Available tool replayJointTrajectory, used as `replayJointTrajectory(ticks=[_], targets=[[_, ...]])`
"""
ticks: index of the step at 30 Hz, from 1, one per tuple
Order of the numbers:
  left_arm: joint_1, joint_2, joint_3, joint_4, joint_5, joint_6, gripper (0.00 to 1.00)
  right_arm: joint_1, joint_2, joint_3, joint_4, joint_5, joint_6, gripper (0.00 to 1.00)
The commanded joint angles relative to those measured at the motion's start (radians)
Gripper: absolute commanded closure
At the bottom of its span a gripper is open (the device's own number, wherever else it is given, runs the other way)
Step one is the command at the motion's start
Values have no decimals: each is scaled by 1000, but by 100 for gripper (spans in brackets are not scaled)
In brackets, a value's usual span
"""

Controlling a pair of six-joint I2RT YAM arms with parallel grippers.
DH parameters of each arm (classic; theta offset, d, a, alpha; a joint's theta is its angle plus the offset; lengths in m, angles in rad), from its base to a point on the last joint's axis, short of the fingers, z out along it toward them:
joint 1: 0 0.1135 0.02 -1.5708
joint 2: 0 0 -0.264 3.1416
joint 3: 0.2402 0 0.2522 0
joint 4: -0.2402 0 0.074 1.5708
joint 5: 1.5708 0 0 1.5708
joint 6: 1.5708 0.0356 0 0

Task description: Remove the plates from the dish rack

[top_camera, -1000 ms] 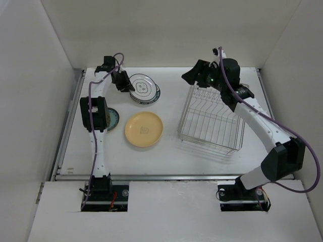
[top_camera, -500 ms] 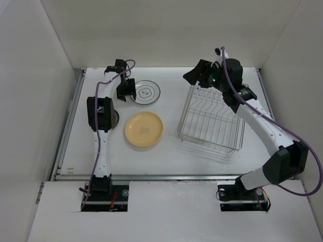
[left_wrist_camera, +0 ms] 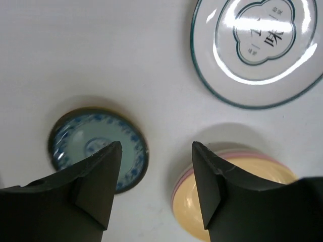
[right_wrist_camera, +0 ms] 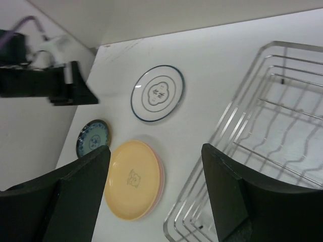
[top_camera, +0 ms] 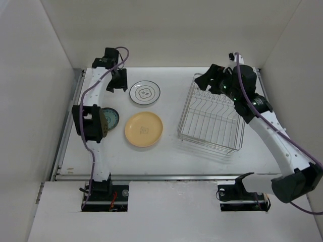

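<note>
1. well, the left gripper (left_wrist_camera: 156,151) hangs with its fingers spread and nothing between them, since no plate needs carrying.
2. the plates lie flat below it: the white plate (left_wrist_camera: 257,45) ahead, the teal plate (left_wrist_camera: 86,141) by one finger, the yellow plate (top_camera: 144,129) by the other.
3. the right gripper (right_wrist_camera: 155,151) is spread and empty too, with the dish rack (top_camera: 212,118) just beside it.
4. no plate stands in the rack, so the unloading looks finished to me.

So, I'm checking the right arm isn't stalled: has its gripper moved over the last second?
Yes. The right gripper has shifted rightward along the far rim of the dish rack, away from its far-left corner.
</note>
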Motion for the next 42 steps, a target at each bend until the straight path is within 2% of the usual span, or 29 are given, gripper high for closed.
replayJointTrajectory(ticks=[1, 5, 7, 9, 12, 14, 17, 24, 30, 42], targets=[[26, -277, -91, -12, -123, 45, 45, 4, -119, -22, -137, 171, -36, 21], [135, -436, -150, -35, -254, 45, 39, 4, -232, -11, -283, 390, -36, 9], [219, -514, -191, -44, -279, 45, 39, 4, -298, -2, -329, 492, -36, 5], [267, -568, -240, -44, -304, 75, 39, 4, -343, -2, -367, 526, -47, 2], [317, -685, -401, 0, -388, 103, 36, 4, -427, -51, -378, 559, -47, 1], [331, -763, -513, 47, -437, 118, 31, 4, -473, -80, -389, 572, -47, 1], [350, -829, -573, 70, -525, 108, 25, 4, -495, -80, -424, 572, -65, 1], [350, -849, -536, -9, -367, 22, 24, 4, -550, -54, -499, 581, -94, 1], [350, -903, -590, 17, -443, 22, 24, 4, -621, -96, -519, 601, -103, 1], [350, -979, -650, 57, -408, 22, 24, 4, -639, -114, -551, 575, -122, 1]])
